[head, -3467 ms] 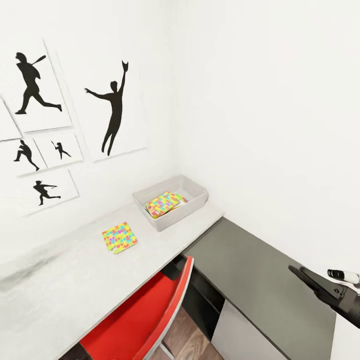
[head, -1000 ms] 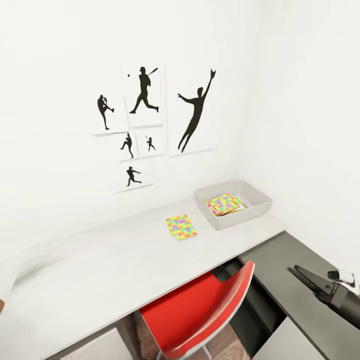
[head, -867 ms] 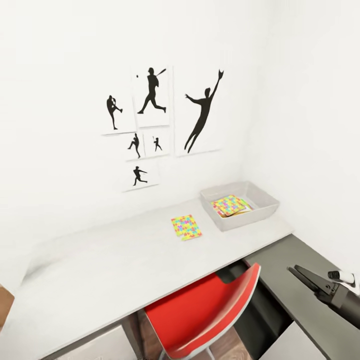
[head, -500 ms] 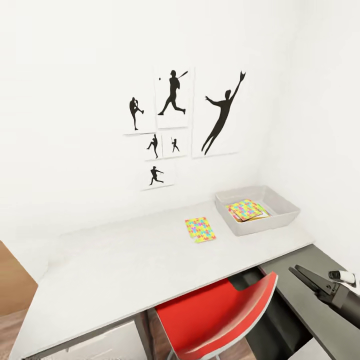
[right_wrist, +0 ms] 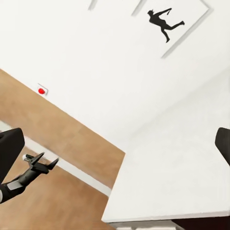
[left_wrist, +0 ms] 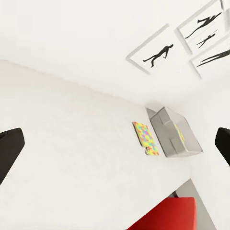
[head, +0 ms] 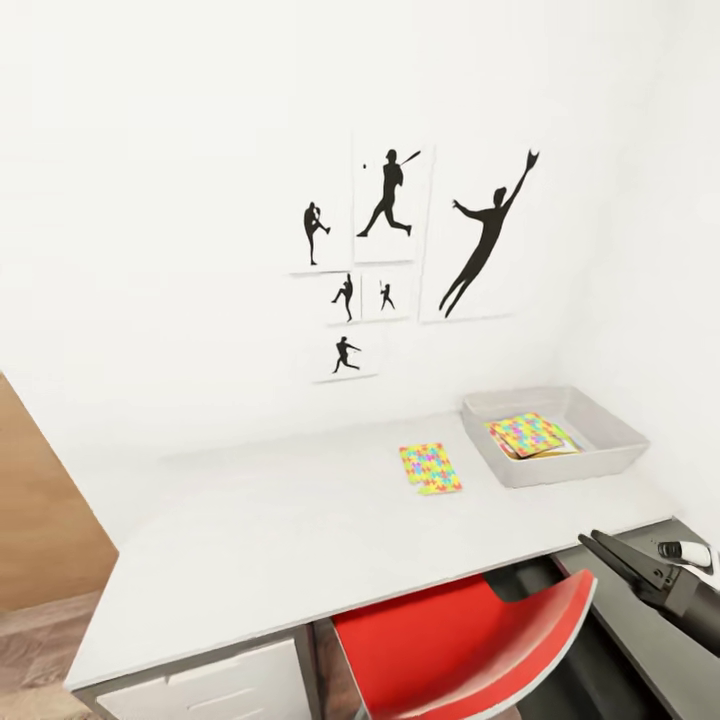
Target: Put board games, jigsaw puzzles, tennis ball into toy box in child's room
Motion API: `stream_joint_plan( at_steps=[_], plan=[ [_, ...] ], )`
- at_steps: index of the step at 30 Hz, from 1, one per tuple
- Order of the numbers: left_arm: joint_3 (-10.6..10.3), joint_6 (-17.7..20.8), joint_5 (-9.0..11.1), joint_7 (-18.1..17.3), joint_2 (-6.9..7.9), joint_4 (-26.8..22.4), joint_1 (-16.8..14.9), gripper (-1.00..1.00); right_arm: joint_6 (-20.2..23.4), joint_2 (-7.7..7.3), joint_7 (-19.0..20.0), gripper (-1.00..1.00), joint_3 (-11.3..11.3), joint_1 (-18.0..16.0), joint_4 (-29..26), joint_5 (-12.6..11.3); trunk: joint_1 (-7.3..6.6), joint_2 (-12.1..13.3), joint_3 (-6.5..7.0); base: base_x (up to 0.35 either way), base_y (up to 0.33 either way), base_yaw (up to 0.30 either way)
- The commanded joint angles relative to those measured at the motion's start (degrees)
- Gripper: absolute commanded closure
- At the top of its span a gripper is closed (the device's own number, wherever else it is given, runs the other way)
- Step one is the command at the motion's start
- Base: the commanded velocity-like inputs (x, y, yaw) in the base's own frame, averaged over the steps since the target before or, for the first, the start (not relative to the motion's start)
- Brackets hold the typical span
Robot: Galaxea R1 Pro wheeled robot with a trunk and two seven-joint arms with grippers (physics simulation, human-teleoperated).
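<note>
From the head view, a white table runs along the wall, with a grey toy box at its far right end; one bright jigsaw puzzle lies inside it on something flat, and a second jigsaw puzzle lies flat on the tabletop just beside the box. A red chair is tucked under the table's front edge, and the right gripper hangs low at the right, empty, its fingers wide apart. In the left wrist view, the left gripper's dark fingers stand wide apart with nothing between them, looking down on the puzzle and box. In the right wrist view, the fingers again stand wide with nothing held. The thin puzzle, lying flush, could slide away from a pinch, and reaching over the chair risks knocking its back.
</note>
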Motion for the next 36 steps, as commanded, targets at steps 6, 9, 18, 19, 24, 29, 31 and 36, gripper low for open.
stream_joint_plan(
  at_steps=[6,9,18,19,24,29,31,36],
  plan=[
    [-0.5,0.59,0.28,-0.28,0.19,0.12,-0.12,-1.0,0.3,-0.03,0.14,-1.0,-0.07,-0.02,0.0,-0.06,0.05,-0.12,0.38,0.138,-0.071,0.118],
    [-0.5,0.6,0.28,-0.28,0.24,0.15,-0.12,-1.0,0.31,-0.03,0.14,-1.0,-0.08,-0.02,0.0,-0.06,0.05,-0.12,0.6,0.206,-0.078,0.11],
    [-0.5,0.6,0.28,-0.28,0.29,0.18,-0.12,-1.0,0.32,-0.03,0.12,-1.0,-0.08,-0.06,0.0,-0.06,0.05,-0.12,0.81,0.132,-0.028,0.039],
    [-0.5,0.6,0.28,-0.28,0.29,0.18,-0.12,-1.0,0.32,-0.03,0.11,-1.0,-0.08,-0.05,0.0,-0.06,0.05,-0.12,0.82,0.044,-0.007,0.01],
    [-0.5,0.59,0.28,-0.28,0.3,0.18,-0.12,-1.0,0.35,-0.03,0.13,-1.0,-0.08,-0.04,0.0,-0.06,0.05,-0.12,0.83,0.037,0.02,0.006],
    [-0.5,0.57,0.28,-0.28,0.29,0.18,-0.12,-1.0,0.39,-0.03,0.14,-1.0,-0.08,-0.03,0.0,-0.06,0.05,-0.12,0.84,0.117,0.076,0.002],
    [-0.5,0.57,0.28,-0.28,0.3,0.18,-0.12,-1.0,0.39,-0.03,0.15,-1.0,-0.08,-0.02,0.0,-0.06,0.05,-0.12,0.84,0.141,0.033,0.001],
    [-0.5,0.57,0.28,-0.28,0.3,0.18,-0.12,-1.0,0.38,-0.03,0.13,-1.0,-0.08,-0.03,0.0,-0.06,0.05,-0.12,0.84,0.167,0.014,0.0]
  ],
)
